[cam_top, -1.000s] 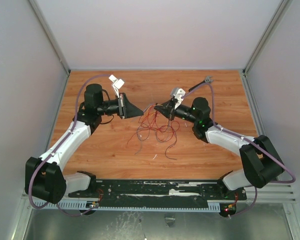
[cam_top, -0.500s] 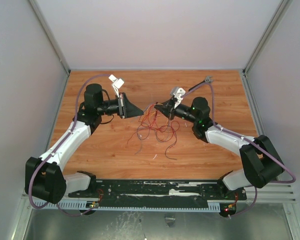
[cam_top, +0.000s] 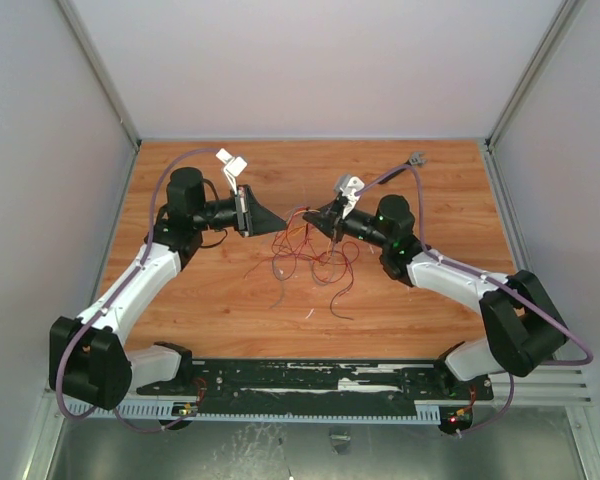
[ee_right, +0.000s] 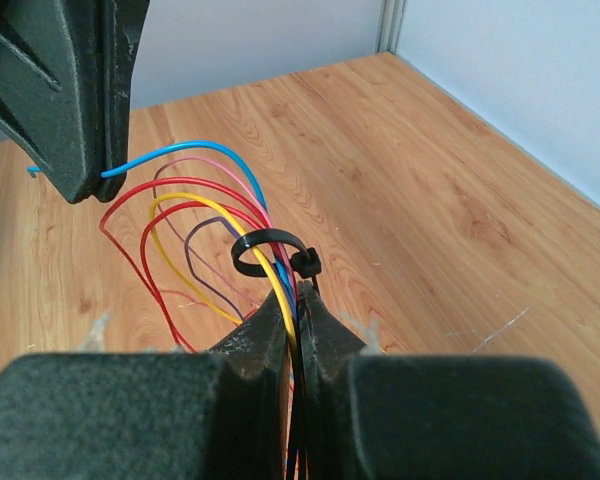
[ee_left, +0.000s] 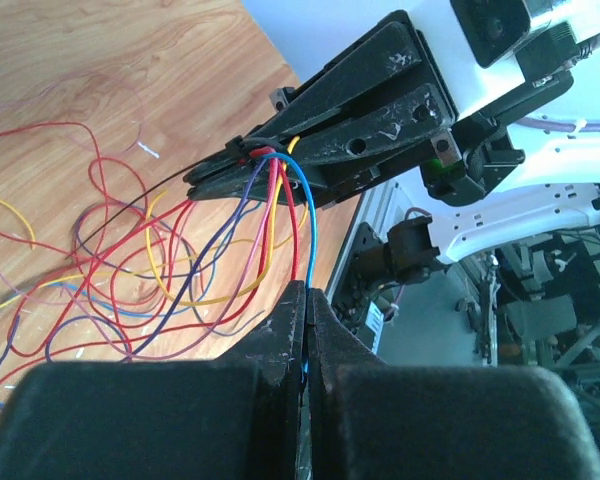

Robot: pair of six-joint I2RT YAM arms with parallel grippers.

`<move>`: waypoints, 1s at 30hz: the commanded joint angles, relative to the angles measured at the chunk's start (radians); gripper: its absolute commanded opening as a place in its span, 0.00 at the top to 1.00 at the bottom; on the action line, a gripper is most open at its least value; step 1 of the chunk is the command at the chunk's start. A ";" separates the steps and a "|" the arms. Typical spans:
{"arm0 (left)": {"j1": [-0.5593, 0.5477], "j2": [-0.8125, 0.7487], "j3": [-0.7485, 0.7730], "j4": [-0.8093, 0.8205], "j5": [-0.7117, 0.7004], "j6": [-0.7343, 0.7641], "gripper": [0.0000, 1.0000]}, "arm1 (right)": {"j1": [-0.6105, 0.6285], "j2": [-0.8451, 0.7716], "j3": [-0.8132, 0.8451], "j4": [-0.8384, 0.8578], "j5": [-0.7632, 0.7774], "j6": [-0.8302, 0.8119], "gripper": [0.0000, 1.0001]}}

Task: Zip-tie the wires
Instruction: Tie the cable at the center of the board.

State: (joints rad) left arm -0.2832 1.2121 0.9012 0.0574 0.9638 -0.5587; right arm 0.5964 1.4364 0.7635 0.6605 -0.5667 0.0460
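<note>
I'm watching right gripper (ee_right: pixel 292 300) clamping wires (ee_left: pixel 278 195), fully closed, zip tie (ee_right: pixel 305 264) loop sitting slack at its tip, mid-frame. Left gripper (ee_left: pixel 306 292), closed, pinching blue strand (ee_right: pixel 195 146). Risk: tugging dragging strands out of loop.

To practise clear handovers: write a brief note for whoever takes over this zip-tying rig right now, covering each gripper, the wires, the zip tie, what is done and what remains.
Left gripper: shut on a blue strand of the wires.
Right gripper: shut on the gathered wires, zip tie pinched with them.
Wires: bunched between both grippers, loose ends trailing on the table.
Done: zip tie closed into a loose loop.
Left: cannot tell whether every strand passes through the loop; check, then pull tight.
</note>
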 commanded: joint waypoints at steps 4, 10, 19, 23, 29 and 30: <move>-0.004 -0.032 -0.013 0.004 -0.004 -0.009 1.00 | 0.014 -0.002 0.043 -0.004 0.057 -0.004 0.95; -0.002 -0.029 -0.029 0.035 -0.008 -0.046 1.00 | 0.014 -0.004 0.047 -0.009 0.051 -0.004 0.88; -0.002 -0.023 0.042 -0.003 -0.006 -0.032 1.00 | 0.016 0.041 0.042 0.068 0.045 0.040 0.82; -0.002 -0.012 0.066 -0.010 0.001 -0.038 1.00 | 0.019 0.058 0.042 0.096 0.041 0.054 0.84; -0.002 -0.011 0.064 -0.010 0.001 -0.037 1.00 | 0.023 0.072 0.036 0.100 0.051 0.051 0.84; -0.002 -0.009 0.068 -0.010 0.000 -0.038 1.00 | 0.023 0.075 0.035 0.100 0.055 0.050 0.83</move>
State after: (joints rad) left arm -0.2832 1.1988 0.9417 0.0486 0.9543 -0.5915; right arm 0.6090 1.4998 0.7795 0.7200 -0.5259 0.0849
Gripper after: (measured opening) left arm 0.019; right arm 0.157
